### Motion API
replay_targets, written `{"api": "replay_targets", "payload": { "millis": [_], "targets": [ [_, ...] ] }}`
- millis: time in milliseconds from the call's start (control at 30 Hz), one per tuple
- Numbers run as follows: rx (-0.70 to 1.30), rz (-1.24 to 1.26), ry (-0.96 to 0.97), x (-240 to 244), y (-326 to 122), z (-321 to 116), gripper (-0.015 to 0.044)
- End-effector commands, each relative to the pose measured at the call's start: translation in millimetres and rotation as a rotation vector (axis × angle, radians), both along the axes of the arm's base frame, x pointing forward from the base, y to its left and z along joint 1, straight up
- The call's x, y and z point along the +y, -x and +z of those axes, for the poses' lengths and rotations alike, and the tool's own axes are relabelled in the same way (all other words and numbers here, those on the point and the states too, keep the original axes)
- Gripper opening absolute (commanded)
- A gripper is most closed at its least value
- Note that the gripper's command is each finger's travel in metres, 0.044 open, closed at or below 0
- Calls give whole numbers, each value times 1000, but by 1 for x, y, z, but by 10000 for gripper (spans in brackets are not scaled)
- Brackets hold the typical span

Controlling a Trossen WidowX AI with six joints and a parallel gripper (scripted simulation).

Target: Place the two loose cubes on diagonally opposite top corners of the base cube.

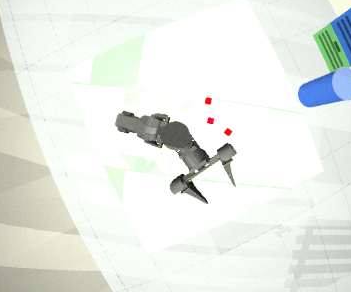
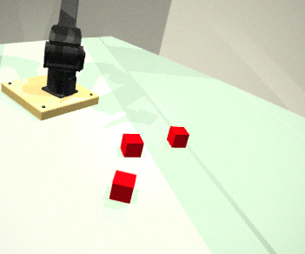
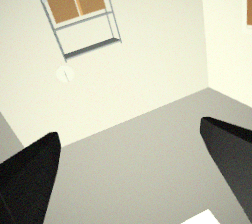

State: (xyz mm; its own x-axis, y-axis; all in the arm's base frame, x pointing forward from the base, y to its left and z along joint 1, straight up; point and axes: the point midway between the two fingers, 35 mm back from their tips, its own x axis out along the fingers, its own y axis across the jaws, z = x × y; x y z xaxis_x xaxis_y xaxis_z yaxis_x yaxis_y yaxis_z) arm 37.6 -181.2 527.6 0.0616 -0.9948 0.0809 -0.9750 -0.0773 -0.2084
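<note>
Red cubes [image 1: 210, 121] [image 2: 132, 145], three altogether, sit separately (none stacked), and the hand [image 1: 221, 195] [image 3: 131, 131] has its fingers apart.

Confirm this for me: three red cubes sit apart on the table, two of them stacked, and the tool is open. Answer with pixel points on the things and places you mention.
The stacking is wrong: the exterior view shows all three red cubes [image 1: 210, 120] [image 2: 132, 145] resting separately on the table. The tool [image 1: 221, 194] [image 3: 131, 131] is open, as you say.

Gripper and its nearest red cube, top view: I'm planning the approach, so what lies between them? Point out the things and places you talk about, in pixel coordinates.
In the top view, one finger's mount [image 1: 226, 152] lies between the tips of the gripper [image 1: 221, 195] [image 3: 131, 126] and that cube [image 1: 228, 131] [image 2: 122, 187].
</note>
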Motion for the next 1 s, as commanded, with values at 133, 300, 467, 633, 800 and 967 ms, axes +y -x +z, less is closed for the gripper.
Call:
{"api": "replay_targets", "payload": {
  "millis": [133,300,467,633,800,967],
  "targets": [
    [-78,128,-140,-20,-45,-33,269],
    [-186,262,-381,-32,-105,-89,265],
    [-282,323,-654,-27,-155,-150,265],
    [-358,298,-941,-7,-193,-212,265],
    [-408,179,-1215,25,-216,-272,265],
    [-431,-35,-1446,64,-223,-325,265]
  ]
}}
